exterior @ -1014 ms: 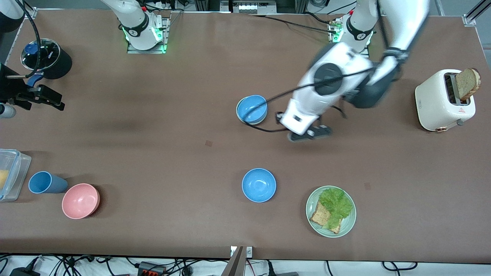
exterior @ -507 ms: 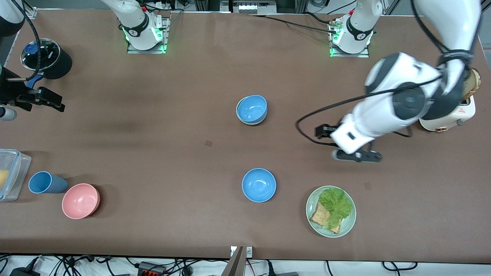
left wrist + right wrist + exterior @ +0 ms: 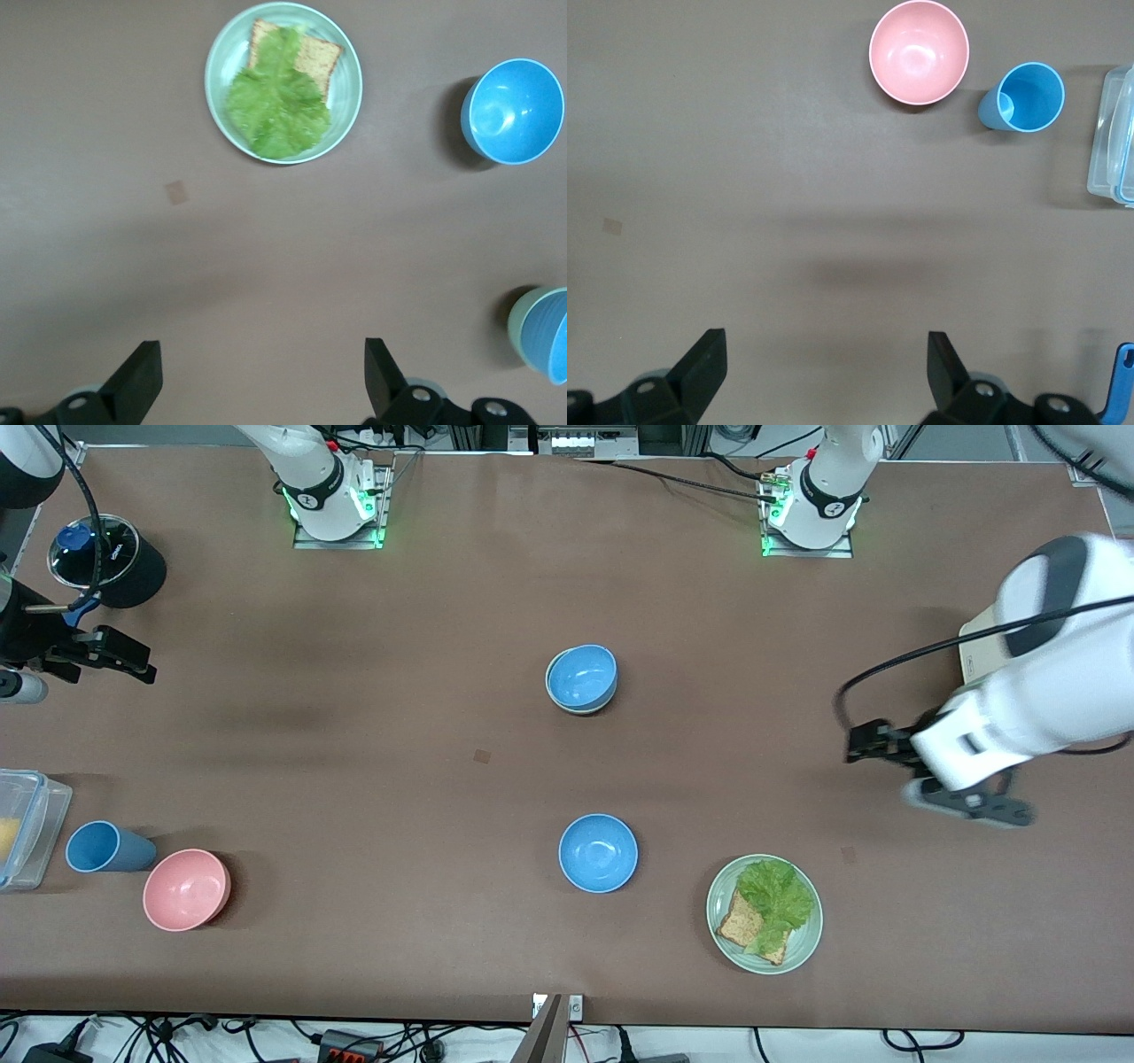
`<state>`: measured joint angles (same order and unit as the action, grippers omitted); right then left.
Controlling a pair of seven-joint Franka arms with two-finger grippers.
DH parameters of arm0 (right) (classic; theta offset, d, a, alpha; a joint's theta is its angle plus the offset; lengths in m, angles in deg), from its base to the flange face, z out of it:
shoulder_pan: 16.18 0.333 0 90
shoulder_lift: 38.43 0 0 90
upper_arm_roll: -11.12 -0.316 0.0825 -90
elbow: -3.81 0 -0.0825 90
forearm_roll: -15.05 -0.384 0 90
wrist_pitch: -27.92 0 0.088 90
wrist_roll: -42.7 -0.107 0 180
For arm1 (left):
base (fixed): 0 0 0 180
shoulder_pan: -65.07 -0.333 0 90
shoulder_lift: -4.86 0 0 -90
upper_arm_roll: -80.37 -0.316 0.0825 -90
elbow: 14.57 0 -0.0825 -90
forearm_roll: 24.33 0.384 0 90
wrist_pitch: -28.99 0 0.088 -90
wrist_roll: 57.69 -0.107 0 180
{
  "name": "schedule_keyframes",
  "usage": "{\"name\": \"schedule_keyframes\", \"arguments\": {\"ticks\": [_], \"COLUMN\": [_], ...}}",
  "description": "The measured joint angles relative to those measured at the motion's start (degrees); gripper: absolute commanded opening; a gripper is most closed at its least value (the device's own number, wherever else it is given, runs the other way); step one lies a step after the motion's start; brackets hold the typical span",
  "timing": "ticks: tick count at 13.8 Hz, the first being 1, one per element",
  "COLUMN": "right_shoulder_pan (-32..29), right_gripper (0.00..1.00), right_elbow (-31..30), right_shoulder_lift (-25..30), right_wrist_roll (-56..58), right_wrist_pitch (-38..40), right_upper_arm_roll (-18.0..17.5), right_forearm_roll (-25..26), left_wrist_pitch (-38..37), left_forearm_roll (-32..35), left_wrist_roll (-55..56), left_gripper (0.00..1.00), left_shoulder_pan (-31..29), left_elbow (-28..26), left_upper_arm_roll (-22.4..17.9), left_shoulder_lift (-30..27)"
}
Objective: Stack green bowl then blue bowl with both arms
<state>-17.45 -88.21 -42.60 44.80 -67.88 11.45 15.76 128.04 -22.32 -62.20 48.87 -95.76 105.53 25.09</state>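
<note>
Front view: the blue bowl [image 3: 582,675] sits nested in the green bowl [image 3: 561,694] mid-worktop [image 3: 372,779], unchanged. A second blue bowl [image 3: 598,853] lies nearer the camera, beside the green plate [image 3: 719,921]. The left tool [image 3: 921,775] has swung away from the stack toward the left arm's end of the worktop, over bare surface by the toaster [image 3: 974,651]. The right tool [image 3: 84,654] waits at the right arm's end.

Left wrist view: the left tool [image 3: 263,390] is spread wide and empty; the plate [image 3: 219,88], the second bowl [image 3: 514,111] and the stack [image 3: 542,336] show below.

Right wrist view: the right tool [image 3: 826,381] gapes wide, empty, over the pink bowl [image 3: 919,51] and blue cup [image 3: 1023,97].
</note>
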Motion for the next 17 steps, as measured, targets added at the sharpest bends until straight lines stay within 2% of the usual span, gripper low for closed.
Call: {"name": "schedule_keyframes", "arguments": {"ticks": [3,6,8,17], "right_shoulder_pan": [-0.09,-0.13,-0.13,-0.13], "right_gripper": [1.0,1.0,1.0,1.0], "right_elbow": [0.0,0.01,0.01,0.2], "right_shoulder_lift": [0.0,0.0,0.0,0.26], "right_wrist_roll": [0.0,0.0,-0.01,-0.01], "right_wrist_pitch": [-0.02,-0.03,-0.03,0.07], "right_upper_arm_roll": [-0.03,-0.03,-0.04,-0.07], "right_forearm_roll": [0.0,0.0,0.0,0.0], "left_wrist_pitch": [1.14,3.34,3.96,1.06], "left_forearm_roll": [-1.7,-2.03,-2.89,-4.1], "left_wrist_roll": [-3.73,-1.42,0.86,1.66], "left_gripper": [1.0,1.0,1.0,1.0], "left_shoulder_pan": [-0.06,-0.02,-0.01,-0.01], "left_elbow": [-5.72,-13.09,-16.82,-18.78], "left_upper_arm_roll": [-4.65,-5.25,-5.6,-7.42], "left_shoulder_lift": [-7.83,-15.19,-18.09,-19.86]}}
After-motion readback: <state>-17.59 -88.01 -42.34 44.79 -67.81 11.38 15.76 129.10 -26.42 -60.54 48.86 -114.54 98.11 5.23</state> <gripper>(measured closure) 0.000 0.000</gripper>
